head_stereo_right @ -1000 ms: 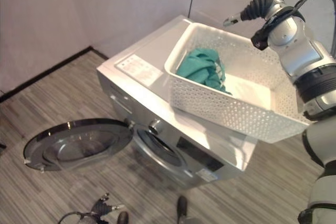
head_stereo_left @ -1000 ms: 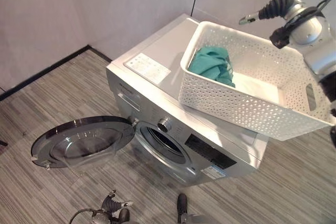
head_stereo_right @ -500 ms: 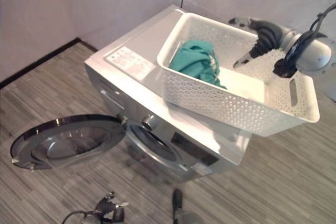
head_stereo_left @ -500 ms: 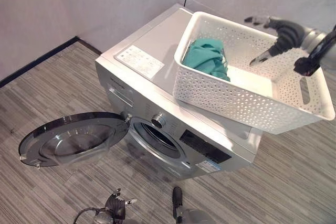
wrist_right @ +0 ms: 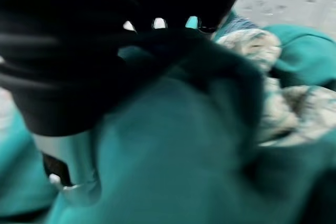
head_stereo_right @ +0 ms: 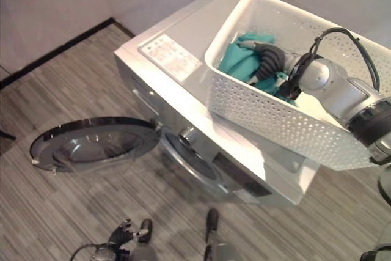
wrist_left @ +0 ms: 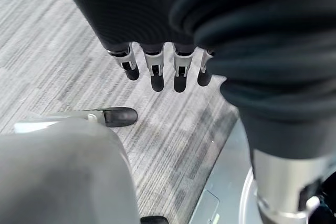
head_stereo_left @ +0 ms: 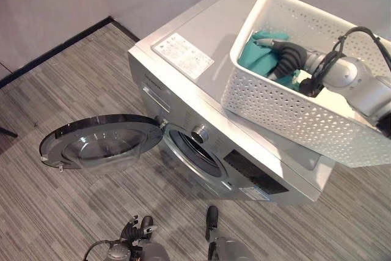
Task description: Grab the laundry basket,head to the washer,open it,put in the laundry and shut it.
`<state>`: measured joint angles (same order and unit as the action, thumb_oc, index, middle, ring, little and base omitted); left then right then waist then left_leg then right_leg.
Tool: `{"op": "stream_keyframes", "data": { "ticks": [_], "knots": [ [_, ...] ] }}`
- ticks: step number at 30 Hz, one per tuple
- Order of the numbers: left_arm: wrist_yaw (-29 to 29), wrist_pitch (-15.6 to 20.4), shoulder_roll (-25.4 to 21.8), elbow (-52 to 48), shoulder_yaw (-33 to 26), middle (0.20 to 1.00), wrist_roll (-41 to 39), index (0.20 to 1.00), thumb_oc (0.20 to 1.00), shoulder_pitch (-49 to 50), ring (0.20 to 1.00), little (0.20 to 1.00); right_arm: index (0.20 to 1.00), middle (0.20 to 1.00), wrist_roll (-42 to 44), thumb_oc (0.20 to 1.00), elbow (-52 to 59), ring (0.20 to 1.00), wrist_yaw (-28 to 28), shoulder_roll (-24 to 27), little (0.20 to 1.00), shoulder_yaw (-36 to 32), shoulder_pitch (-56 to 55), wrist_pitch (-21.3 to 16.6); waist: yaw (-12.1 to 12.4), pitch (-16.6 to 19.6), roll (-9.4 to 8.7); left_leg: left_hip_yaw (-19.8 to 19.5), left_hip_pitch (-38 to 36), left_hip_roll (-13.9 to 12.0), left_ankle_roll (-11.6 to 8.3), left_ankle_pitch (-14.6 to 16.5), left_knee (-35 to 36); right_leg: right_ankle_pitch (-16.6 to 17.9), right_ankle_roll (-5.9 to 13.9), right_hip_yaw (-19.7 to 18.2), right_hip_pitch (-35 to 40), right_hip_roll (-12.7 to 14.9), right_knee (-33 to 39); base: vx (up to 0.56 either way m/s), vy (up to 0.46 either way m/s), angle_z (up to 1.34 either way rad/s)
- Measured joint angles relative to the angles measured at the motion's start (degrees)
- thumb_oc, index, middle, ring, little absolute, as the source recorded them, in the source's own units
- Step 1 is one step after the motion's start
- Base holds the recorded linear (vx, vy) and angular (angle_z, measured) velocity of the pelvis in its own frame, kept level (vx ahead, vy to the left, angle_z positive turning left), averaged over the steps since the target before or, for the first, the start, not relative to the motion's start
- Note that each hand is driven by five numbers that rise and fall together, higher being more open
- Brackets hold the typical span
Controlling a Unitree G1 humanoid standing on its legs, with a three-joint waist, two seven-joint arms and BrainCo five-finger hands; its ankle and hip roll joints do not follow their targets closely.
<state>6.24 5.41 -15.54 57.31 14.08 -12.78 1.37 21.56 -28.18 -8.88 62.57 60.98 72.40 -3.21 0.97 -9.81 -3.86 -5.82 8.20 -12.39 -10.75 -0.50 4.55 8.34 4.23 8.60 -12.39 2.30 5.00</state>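
Note:
A white perforated laundry basket [head_stereo_left: 287,111] rests on top of the silver front-loading washer [head_stereo_left: 201,35], overhanging its right side. Teal laundry [head_stereo_left: 256,56] lies bunched in the basket's far left end. My right hand [head_stereo_left: 287,59] reaches into the basket and lies on that cloth; in the right wrist view the teal laundry [wrist_right: 173,145] wraps round the hand and hides the fingers. The washer's round door [head_stereo_left: 101,149] hangs swung wide to the left, and the drum opening [head_stereo_left: 195,154] is uncovered. My left hand [wrist_left: 157,72] hangs low over the floor with straight fingers, holding nothing.
A grey wall with a dark baseboard [head_stereo_left: 55,50] runs behind the washer. The swung-out door juts over the striped grey floor [head_stereo_left: 73,212] at the washer's left front. A white label sheet [head_stereo_left: 183,55] lies on the washer's lid.
My right hand has come down from above the basket's far rim into the basket and onto the teal laundry. The camera has shifted. The left hand has stayed low.

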Motion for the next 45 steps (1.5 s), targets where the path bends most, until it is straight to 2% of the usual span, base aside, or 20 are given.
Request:
{"op": "stream_keyframes", "data": {
  "ticks": [4,7,8,9,10,17,22,26,29,31,35,38,43,45],
  "knots": [
    [0.30,0.31,0.04,0.07,-0.35,1.000,-3.11,1.000,1.000,-0.73,1.000,1.000,1.000,1.000,-3.21,1.000,-6.90,1.000,-0.46,-0.62,1.000,0.62,2.64,0.81,0.84,-0.59,-0.18,-1.02,2.14,-0.27,-0.27,-0.31,-0.33,0.20,-0.25,0.85,-1.45,-0.21,-0.01,0.00,-0.048,0.11],
    [0.29,0.47,0.05,0.02,-0.30,1.000,-3.13,1.000,1.000,-0.94,1.000,1.000,1.000,1.000,-7.57,1.000,-7.72,1.000,-2.27,-0.79,1.000,1.83,3.99,1.87,0.90,-0.71,-0.39,-1.50,2.45,-0.28,-0.30,-0.38,-0.33,0.17,-0.24,1.37,-1.44,-0.21,-0.01,0.01,-0.042,0.08],
    [0.29,0.59,0.00,0.03,-0.29,1.000,-3.18,1.000,1.000,-1.07,1.000,1.000,0.950,0.950,-8.95,0.950,-7.07,0.950,-3.16,-0.66,0.950,2.33,4.60,2.34,0.87,-0.80,-0.58,-1.51,2.45,-0.28,-0.31,-0.43,-0.33,0.17,-0.24,1.37,-1.44,-0.21,0.00,0.01,-0.037,0.02],
    [0.29,0.61,-0.05,0.07,-0.31,1.000,-3.32,1.000,1.000,-1.24,1.000,1.000,0.718,0.718,-9.54,0.718,-6.32,0.718,-4.01,-0.35,0.718,2.76,5.05,3.16,0.89,-0.89,-0.75,-1.55,2.46,-0.29,-0.34,-0.49,-0.31,0.17,-0.24,1.38,-1.44,-0.22,0.00,0.00,-0.036,0.00],
    [0.29,0.61,-0.11,-0.01,-0.30,1.000,-3.81,1.000,1.000,-1.34,1.000,1.000,0.200,0.200,-10.19,0.200,-4.51,0.200,-4.52,0.27,0.200,2.75,4.95,3.73,0.87,-1.04,-1.04,-1.55,2.43,-0.33,-0.39,-0.55,-0.27,0.17,-0.24,1.39,-1.43,-0.25,0.00,0.00,0.000,0.00],
    [0.26,0.26,0.24,1.30,0.28,1.000,-4.80,1.000,1.000,-3.08,1.000,1.000,0.200,0.200,-10.76,0.200,-4.71,0.200,-5.13,0.46,0.200,-0.49,4.20,4.27,0.71,-1.10,-1.59,-1.36,1.88,-0.67,-0.50,-1.01,0.42,0.37,-0.49,1.27,-1.32,-0.25,0.00,0.00,0.000,-0.01],
    [0.29,-0.12,0.74,1.35,0.43,1.000,-4.79,1.000,1.000,-3.68,1.000,1.000,0.200,0.200,-6.78,0.200,-0.65,0.200,-3.89,1.01,0.200,-0.35,4.74,4.36,-0.76,-1.11,-1.73,-1.05,1.59,-0.86,-0.55,-1.04,0.57,0.52,-0.66,1.09,-1.32,-0.40,-0.02,0.00,0.004,-0.02],
    [0.28,-0.21,1.09,1.22,0.01,1.000,-4.77,1.000,1.000,-3.62,1.000,1.000,0.200,0.200,-1.55,0.200,5.55,0.200,-1.81,5.25,0.200,-0.19,5.31,2.85,-1.18,-1.11,-1.75,-0.42,0.21,-0.89,-0.54,-1.03,0.64,0.59,-0.75,0.63,-0.25,-0.44,-0.03,0.02,0.006,-0.05],
    [0.23,-0.19,0.74,1.20,-0.39,1.000,-4.62,1.000,1.000,-3.64,1.000,1.000,0.200,0.200,2.71,0.200,3.08,0.200,0.80,8.27,0.200,-2.60,5.60,1.68,-1.49,-0.82,-2.22,-0.23,-1.04,-0.87,-0.51,-0.98,0.65,0.53,-0.74,0.45,1.04,-0.42,-0.01,0.05,0.002,0.01],
    [0.18,-0.23,0.14,1.22,-0.30,1.000,-3.95,1.000,1.000,-3.31,1.000,1.000,0.200,0.200,5.21,0.200,-0.87,0.200,3.63,9.04,0.200,-6.99,6.23,1.58,-1.85,-0.57,-2.26,0.08,-2.90,-0.91,-0.28,-0.80,0.67,0.33,-0.62,0.12,2.74,-0.44,0.01,0.04,0.018,-0.06],
    [0.20,-0.26,-0.79,-0.69,0.04,1.000,-1.81,1.000,1.000,-3.23,1.000,1.000,0.200,0.200,7.03,0.200,-5.46,0.200,7.04,9.05,0.200,-10.33,8.92,0.96,-2.21,0.59,-2.34,0.31,-3.54,-0.90,-0.24,-0.79,0.69,0.26,-0.63,-0.20,3.25,-0.43,0.01,0.02,0.012,-0.03],
    [0.28,-0.27,-1.22,-3.21,0.85,1.000,-1.08,1.000,1.000,-3.04,1.000,1.000,0.200,0.200,7.01,0.200,-7.41,0.200,10.66,8.60,0.200,-11.93,10.11,0.73,-2.20,3.18,-2.26,0.47,-4.05,-0.94,-0.15,-0.75,0.69,0.27,-0.66,-0.30,3.58,-0.48,0.02,0.01,0.007,-0.01],
    [1.15,-0.24,-3.49,-11.56,2.44,1.000,0.51,1.000,1.000,-3.16,1.000,1.000,0.200,0.200,6.77,0.200,-8.25,0.200,15.49,5.15,0.200,-16.83,10.55,0.69,-2.56,5.53,-2.07,0.43,-4.90,-0.82,-0.02,-0.69,0.69,0.38,-0.77,-0.28,4.44,-0.39,0.02,0.00,0.000,0.00],
    [2.27,-0.47,-5.70,-17.86,3.03,1.000,2.67,1.000,1.000,-3.57,1.000,1.000,0.200,0.200,5.40,0.200,-7.89,0.200,19.09,2.42,0.200,-20.11,10.67,0.67,-2.83,6.22,-1.91,0.41,-5.02,-0.82,0.23,-0.57,0.69,0.38,-0.78,-0.31,4.56,-0.39,0.02,0.00,0.000,0.00]
  ]
}}
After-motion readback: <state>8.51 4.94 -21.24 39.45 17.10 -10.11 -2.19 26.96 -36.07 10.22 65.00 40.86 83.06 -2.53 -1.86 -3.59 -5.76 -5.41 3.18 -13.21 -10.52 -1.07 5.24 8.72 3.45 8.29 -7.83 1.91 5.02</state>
